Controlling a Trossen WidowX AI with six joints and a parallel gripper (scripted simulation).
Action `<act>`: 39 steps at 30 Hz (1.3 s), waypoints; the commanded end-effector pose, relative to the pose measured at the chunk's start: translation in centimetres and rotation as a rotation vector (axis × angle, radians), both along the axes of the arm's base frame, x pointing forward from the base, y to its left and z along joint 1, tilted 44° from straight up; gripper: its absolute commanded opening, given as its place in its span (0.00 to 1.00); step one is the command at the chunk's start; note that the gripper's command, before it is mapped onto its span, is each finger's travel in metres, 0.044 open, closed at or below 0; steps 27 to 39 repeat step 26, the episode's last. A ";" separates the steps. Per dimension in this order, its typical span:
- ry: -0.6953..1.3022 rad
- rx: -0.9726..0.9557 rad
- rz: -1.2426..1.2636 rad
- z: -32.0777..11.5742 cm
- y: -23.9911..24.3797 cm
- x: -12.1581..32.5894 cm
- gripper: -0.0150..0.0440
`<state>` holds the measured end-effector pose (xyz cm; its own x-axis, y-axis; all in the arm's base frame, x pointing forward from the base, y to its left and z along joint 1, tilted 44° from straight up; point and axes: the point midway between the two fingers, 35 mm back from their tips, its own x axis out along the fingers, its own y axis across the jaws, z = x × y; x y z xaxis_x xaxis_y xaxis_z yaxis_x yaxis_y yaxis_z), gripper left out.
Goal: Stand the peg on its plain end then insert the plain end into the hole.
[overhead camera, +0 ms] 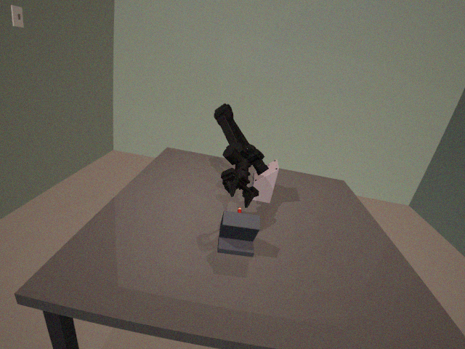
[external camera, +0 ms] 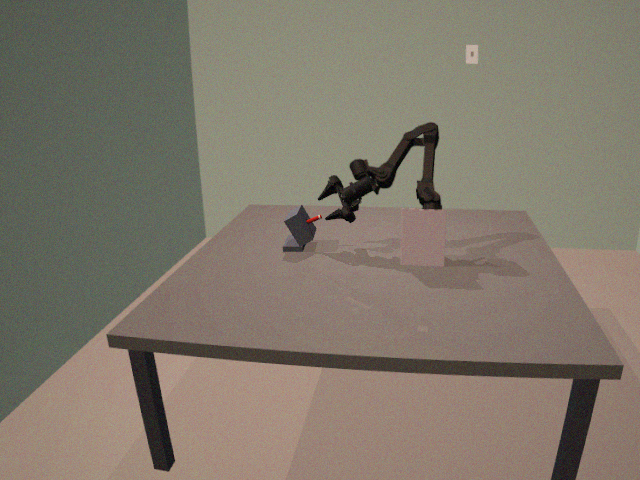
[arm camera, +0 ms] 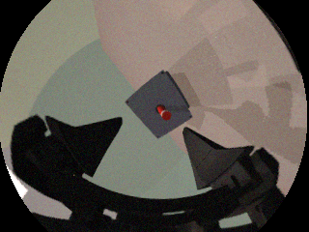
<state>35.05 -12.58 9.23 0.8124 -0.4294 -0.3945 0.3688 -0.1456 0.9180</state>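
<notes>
The red peg (overhead camera: 239, 210) (external camera: 312, 219) (arm camera: 166, 116) sits in the hole of the dark grey sloped panel (overhead camera: 240, 219) (external camera: 297, 226) (arm camera: 147, 101). Its white-banded end sticks out of the face, tilted up toward the arm; its other end is hidden inside the panel. How deep it sits cannot be seen. My gripper (overhead camera: 239, 201) (external camera: 322, 208) (arm camera: 154, 126) is open and empty. Its fingers stand wide apart, back from the panel face. In the exterior view the fingertips are just beyond the peg's banded end, clear of it.
A pale pink upright block (overhead camera: 266, 186) (external camera: 422, 237) stands on the table (overhead camera: 161, 262) (external camera: 310, 310) near the arm's base, well behind the gripper. The panel's grey foot (overhead camera: 235, 246) (external camera: 293, 248) rests on the table.
</notes>
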 end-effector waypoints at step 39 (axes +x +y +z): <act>0.004 0.003 -0.003 1.1 1.1 -1.9 1.00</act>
